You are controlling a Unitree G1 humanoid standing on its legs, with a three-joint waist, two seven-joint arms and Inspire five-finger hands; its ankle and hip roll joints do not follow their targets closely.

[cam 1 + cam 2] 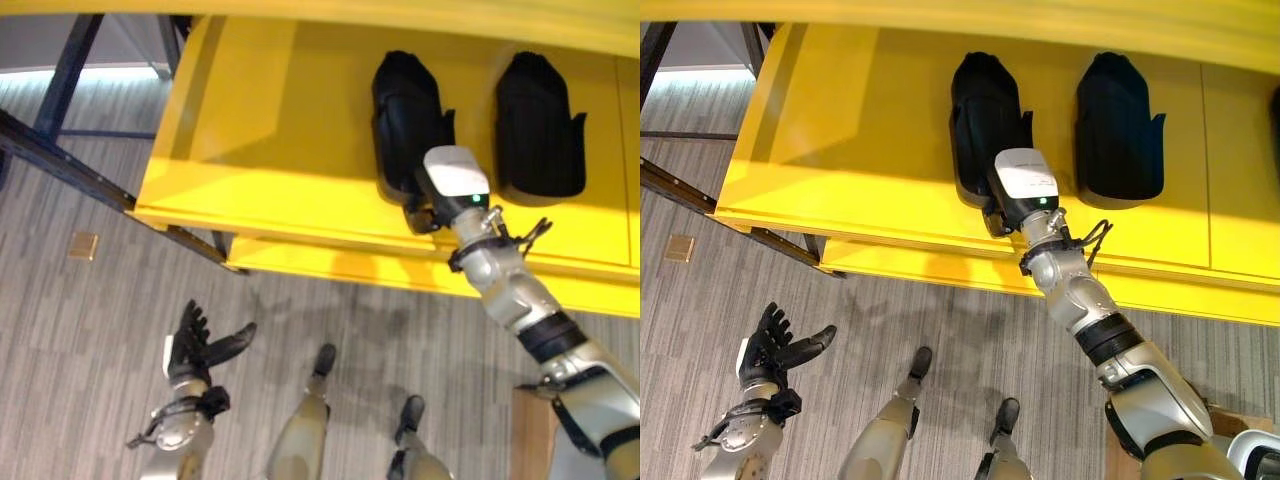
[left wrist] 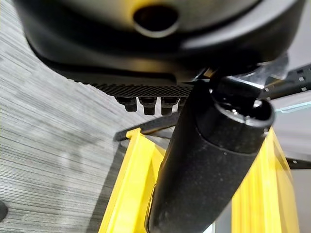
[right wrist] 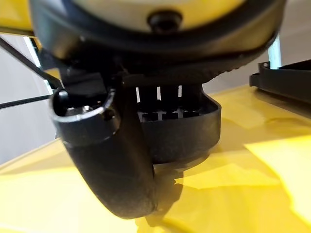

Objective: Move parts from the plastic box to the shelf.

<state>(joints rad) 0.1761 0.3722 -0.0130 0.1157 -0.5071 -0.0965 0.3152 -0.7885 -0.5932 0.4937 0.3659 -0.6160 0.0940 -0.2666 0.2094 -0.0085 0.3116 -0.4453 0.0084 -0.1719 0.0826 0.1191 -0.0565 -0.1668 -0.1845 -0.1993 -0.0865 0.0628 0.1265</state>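
Note:
Two black moulded parts stand side by side on the yellow shelf (image 1: 260,130). My right hand (image 1: 992,218) reaches up to the near end of the left part (image 1: 405,110). In the right wrist view its fingers (image 3: 158,92) run down into the part (image 3: 180,136) and its thumb (image 3: 112,160) curls against the part's outer wall, while the part rests on the shelf (image 3: 243,194). The right part (image 1: 540,120) stands free. My left hand (image 1: 195,350) hangs low over the floor, fingers spread and empty; its thumb (image 2: 209,160) stands out straight.
A lower yellow shelf lip (image 1: 330,265) juts out beneath the upper one. Dark metal frame bars (image 1: 60,80) cross the upper left. A small tan square (image 1: 83,245) lies on the grey floor. A wooden surface (image 1: 530,440) shows at the lower right.

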